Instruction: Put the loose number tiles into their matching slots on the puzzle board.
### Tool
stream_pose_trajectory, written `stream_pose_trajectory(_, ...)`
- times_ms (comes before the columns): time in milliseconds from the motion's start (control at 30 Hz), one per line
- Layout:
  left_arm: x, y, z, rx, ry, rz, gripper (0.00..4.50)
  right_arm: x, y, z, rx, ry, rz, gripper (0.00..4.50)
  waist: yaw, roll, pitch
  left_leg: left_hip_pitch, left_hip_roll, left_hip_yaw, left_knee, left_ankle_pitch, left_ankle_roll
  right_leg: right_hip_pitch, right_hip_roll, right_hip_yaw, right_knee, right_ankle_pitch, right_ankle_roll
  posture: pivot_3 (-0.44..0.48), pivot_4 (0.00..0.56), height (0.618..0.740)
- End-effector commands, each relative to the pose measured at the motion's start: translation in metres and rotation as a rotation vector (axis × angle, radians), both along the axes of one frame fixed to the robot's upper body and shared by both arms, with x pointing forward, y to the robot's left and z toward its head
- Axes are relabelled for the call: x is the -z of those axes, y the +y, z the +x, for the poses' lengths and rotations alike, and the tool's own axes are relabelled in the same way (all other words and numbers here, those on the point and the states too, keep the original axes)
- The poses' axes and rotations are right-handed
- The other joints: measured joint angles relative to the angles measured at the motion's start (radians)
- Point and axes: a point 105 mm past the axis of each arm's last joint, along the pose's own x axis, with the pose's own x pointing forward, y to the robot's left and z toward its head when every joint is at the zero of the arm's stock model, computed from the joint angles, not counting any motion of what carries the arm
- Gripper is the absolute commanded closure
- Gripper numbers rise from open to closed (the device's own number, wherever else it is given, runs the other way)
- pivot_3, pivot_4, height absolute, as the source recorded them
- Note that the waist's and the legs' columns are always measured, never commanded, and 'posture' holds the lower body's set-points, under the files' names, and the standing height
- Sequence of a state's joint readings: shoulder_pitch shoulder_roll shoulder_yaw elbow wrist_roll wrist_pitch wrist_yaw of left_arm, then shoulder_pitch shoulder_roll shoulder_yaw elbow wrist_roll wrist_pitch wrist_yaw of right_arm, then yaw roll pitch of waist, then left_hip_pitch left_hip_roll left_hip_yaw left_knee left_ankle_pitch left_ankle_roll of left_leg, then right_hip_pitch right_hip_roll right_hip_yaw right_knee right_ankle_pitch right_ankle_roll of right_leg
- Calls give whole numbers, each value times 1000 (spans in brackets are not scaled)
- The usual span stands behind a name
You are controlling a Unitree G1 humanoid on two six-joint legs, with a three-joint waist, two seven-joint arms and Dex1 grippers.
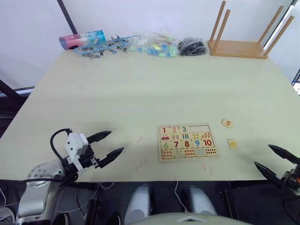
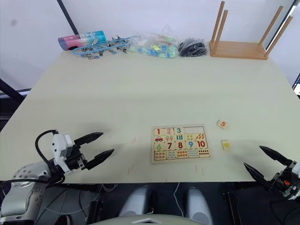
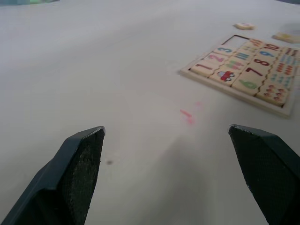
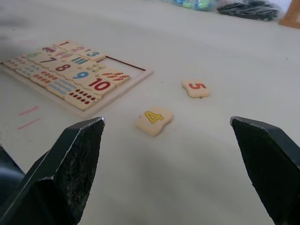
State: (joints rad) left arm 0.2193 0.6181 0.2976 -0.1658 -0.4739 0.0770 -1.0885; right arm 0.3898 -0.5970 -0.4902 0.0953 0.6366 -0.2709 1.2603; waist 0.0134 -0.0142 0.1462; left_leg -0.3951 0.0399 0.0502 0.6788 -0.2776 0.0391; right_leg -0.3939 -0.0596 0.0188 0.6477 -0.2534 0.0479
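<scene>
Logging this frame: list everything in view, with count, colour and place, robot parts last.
Puzzle board: one, light wood, near table edge, right of centre; tiles 1, 2, 3 seated in top row, two slots empty.
Tile 5: one, pale wood, orange-red digit, on the table right of the board.
Tile 4: one, pale wood, yellow digit, on the table nearer than tile 5.
Wooden stand: one, light wood with tall dowels, far right corner.
Black bundle: one, far edge.
Clear bag of coloured pieces: one, far edge.
Blue items: a cluster, far left.
Pink-and-teal tube: one, far left.
Table: one, cream.
Left claw: black, open, near left.
Right claw: black, open, near right.
</scene>
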Motion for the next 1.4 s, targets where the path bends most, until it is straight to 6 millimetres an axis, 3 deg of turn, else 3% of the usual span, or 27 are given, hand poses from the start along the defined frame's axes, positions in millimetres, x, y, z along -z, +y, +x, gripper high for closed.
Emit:
stream_pose_trajectory(33, -14, -13, 2, 87, -60, 16, 41, -11, 9, 8, -89, -2, -51, 0, 0, 0, 0, 0, 0, 0, 0, 0, 0, 0, 0, -1, 0, 0, 0, 0, 150, 737)
stream_pose_trajectory(233, -20, -27, 2, 187, -79, 29, 41, -13, 14, 21, -205, 46, -115, 0, 0, 0, 0, 0, 0, 0, 0, 0, 0, 0, 2, -2, 0, 0, 0, 0, 150, 737)
stream_pose_trajectory(767, -34, -42, 7, 403, -114, 51, 41, -6, 29, 61, -451, 110, -350, 0, -1, 0, 1, 0, -1, 1, 0, 0, 0, 0, 9, -1, 0, 1, 2, 0, 150, 737)
stream_pose_trajectory(967, -33, -41, 5, 464, -104, 60, 41, -2, 37, 71, -539, 124, -414, 0, -1, 0, 1, 0, -1, 1, 0, 0, 0, 0, 10, -1, 0, 2, 4, 0, 150, 737)
stream_pose_trajectory(1400, -35, -39, 1, 529, -106, 76, 41, 9, 29, 82, -597, 193, -557, 0, -1, 1, 1, 0, 0, 1, 0, 0, 0, 0, 10, -1, 0, 2, 3, 0, 150, 737)
